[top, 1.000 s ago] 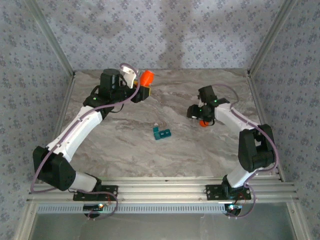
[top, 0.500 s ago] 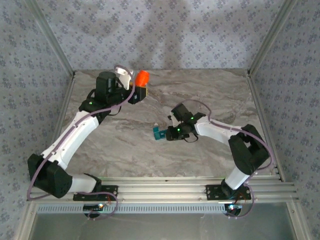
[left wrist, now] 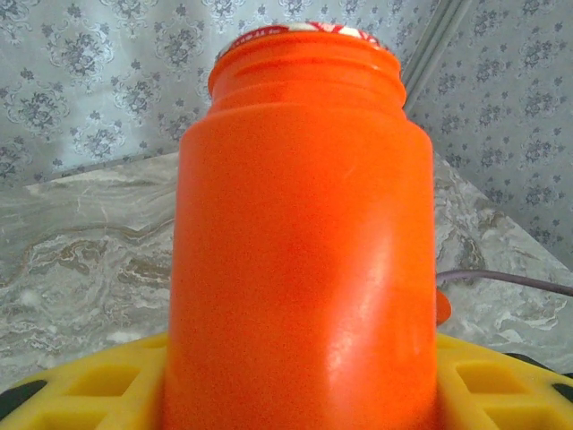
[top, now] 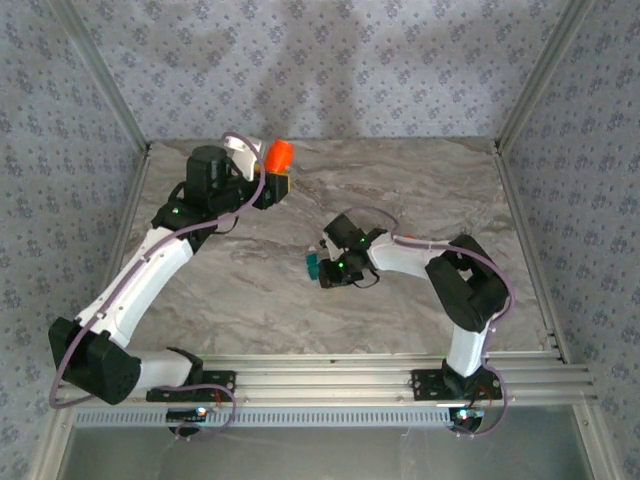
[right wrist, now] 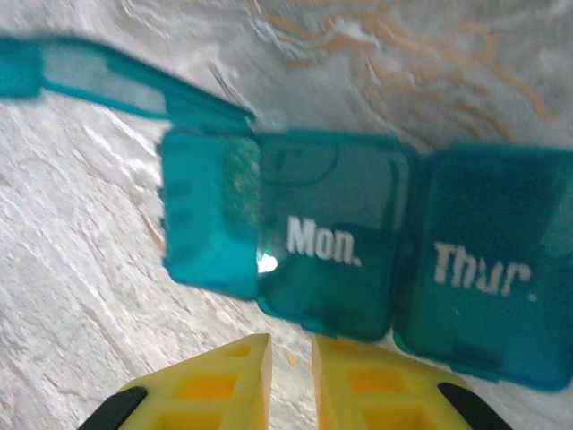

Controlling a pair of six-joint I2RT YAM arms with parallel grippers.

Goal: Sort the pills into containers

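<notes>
Beside the teal containers (right wrist: 358, 233) (one lid (right wrist: 116, 85) open), right jaws are partly open; left jaws grasp the orange bottle (left wrist: 304, 242).

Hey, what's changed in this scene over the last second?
The right gripper swung in from the right to the teal containers and partly closed its jaws just short of the Mon. compartment. The left gripper kept the orange bottle clamped just left of centre, and the containers stayed put.

Glossy, smooth plastic noted on orange bottle (left wrist: 304, 233); transl., semi-gloss plastic on containers (right wrist: 336, 193); tabletop (top: 420, 180) marble-look, smooth, approx. matt.
</notes>
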